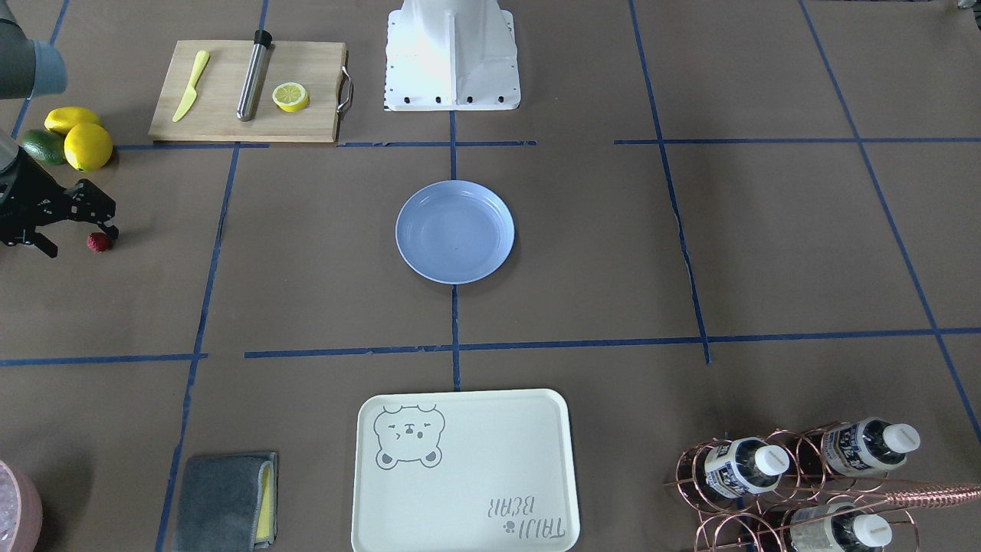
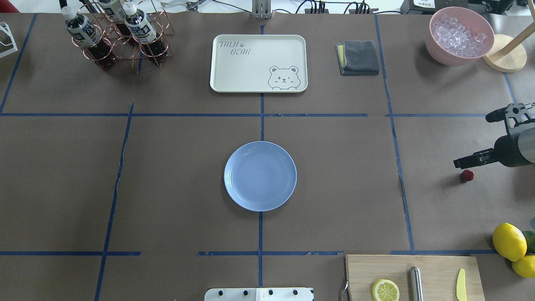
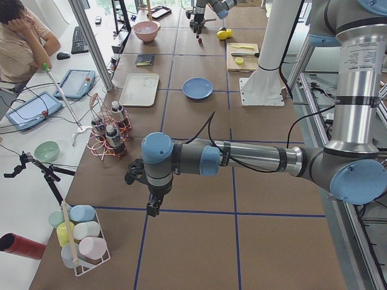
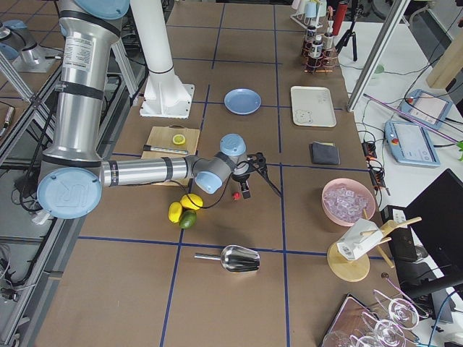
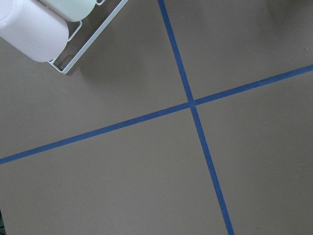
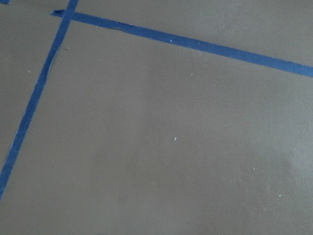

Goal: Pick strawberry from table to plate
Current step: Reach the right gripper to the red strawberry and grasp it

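The strawberry [image 2: 467,175] is a tiny dark red berry lying on the brown-paper table [image 2: 167,188] at its right side; it also shows as the strawberry [image 1: 98,242]. My right gripper [image 2: 474,139] hangs low just over it, open, with its fingers spread wide. The berry lies beside the nearer fingertip [image 2: 462,161], outside the gap. The light blue plate [image 2: 260,175] sits bare at the table's middle, far to the left of the berry. My left gripper [image 3: 153,207] shows only in the exterior left view, over the table's other end; I cannot tell whether it is open or closed.
Two lemons [image 2: 509,241] and an avocado [image 1: 42,146] lie near the strawberry. A cutting board [image 2: 413,278] carries a lemon half, a steel rod and a yellow knife. Farther off are a bear-print tray [image 2: 258,62], a grey cloth [image 2: 357,57], an ice bowl [image 2: 459,35] and a bottle rack [image 2: 117,35].
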Action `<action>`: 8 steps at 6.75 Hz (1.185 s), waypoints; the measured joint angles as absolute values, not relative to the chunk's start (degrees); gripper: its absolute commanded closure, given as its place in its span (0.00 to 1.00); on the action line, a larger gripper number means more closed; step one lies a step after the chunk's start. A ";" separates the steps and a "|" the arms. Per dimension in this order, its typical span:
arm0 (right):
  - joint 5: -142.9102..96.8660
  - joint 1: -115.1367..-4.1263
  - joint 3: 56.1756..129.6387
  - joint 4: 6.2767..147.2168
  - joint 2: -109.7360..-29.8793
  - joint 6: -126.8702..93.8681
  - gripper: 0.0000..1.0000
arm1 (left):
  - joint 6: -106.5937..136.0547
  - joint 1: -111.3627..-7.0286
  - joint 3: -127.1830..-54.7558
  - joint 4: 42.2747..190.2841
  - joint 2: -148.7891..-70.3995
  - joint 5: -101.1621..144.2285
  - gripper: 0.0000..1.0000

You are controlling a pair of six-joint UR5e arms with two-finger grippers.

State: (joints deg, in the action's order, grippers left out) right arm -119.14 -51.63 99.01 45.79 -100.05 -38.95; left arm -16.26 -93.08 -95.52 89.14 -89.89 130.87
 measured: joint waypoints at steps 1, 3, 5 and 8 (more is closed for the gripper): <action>-118.50 -50.51 98.68 45.49 -100.47 -39.25 0.04 | -16.26 -93.08 -95.53 89.20 -89.91 130.87 0.00; -116.86 -48.77 98.52 45.36 -101.42 -39.29 0.13 | -16.26 -93.09 -95.54 89.26 -89.91 130.87 0.00; -114.72 -47.46 98.27 45.41 -101.66 -39.29 0.49 | -16.26 -93.14 -95.54 89.22 -89.91 130.91 0.00; -114.33 -47.06 98.08 45.56 -101.61 -39.15 1.00 | -16.26 -93.08 -95.54 89.21 -89.94 130.93 0.00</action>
State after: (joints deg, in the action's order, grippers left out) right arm -114.33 -47.06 98.08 45.56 -101.61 -39.15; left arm -16.26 -93.08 -95.54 89.21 -89.94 130.93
